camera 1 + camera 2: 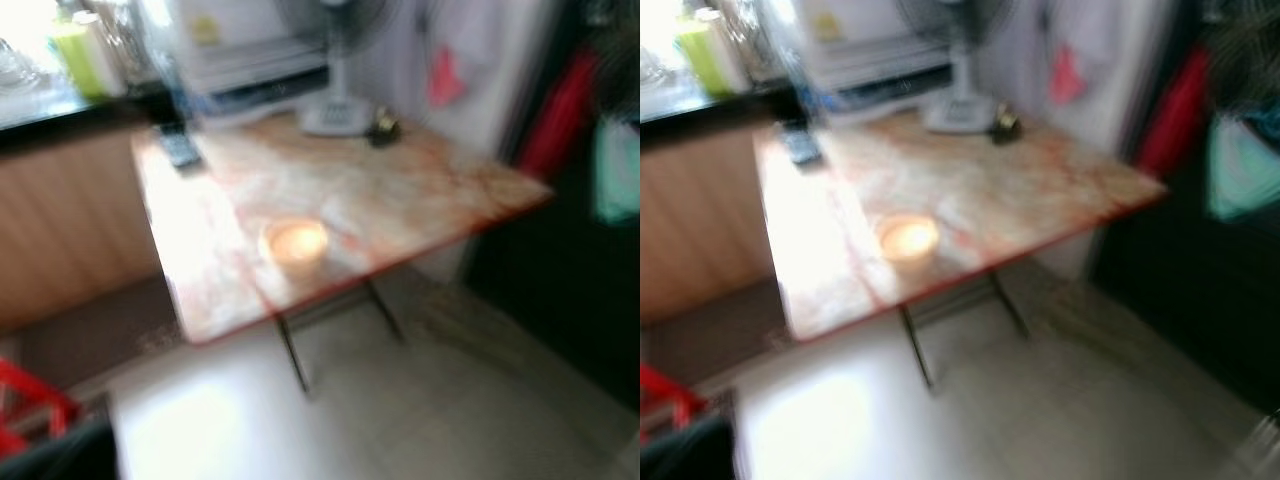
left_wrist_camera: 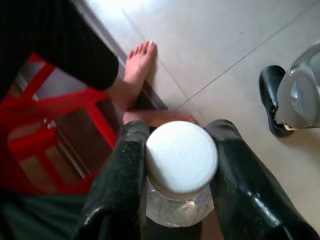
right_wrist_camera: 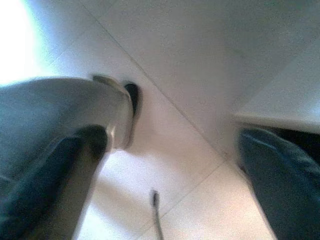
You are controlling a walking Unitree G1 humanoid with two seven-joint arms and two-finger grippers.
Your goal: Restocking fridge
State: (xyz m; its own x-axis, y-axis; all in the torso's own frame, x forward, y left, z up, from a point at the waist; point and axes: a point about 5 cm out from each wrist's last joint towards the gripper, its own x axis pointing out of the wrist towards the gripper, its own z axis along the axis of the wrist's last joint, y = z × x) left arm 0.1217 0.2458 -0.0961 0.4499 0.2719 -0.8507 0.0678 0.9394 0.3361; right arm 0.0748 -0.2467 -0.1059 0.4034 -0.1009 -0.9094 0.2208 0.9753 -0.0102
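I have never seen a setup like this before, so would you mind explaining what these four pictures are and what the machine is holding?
This is a walking humanoid robot with two arms, each ending in two long black fingers. The two wide, blurred pictures come from the cameras in its head and show the same scene: a folding table with a marbled top, a small round bowl near its front edge, a dark flat object, perhaps a remote, at the back, and the base of a fan.

The other two pictures look along each hand. The left gripper is closed around a clear jar with a white lid; beyond it you see a person's bare foot and a red stool on the tiled floor. The right gripper is open and holds nothing.
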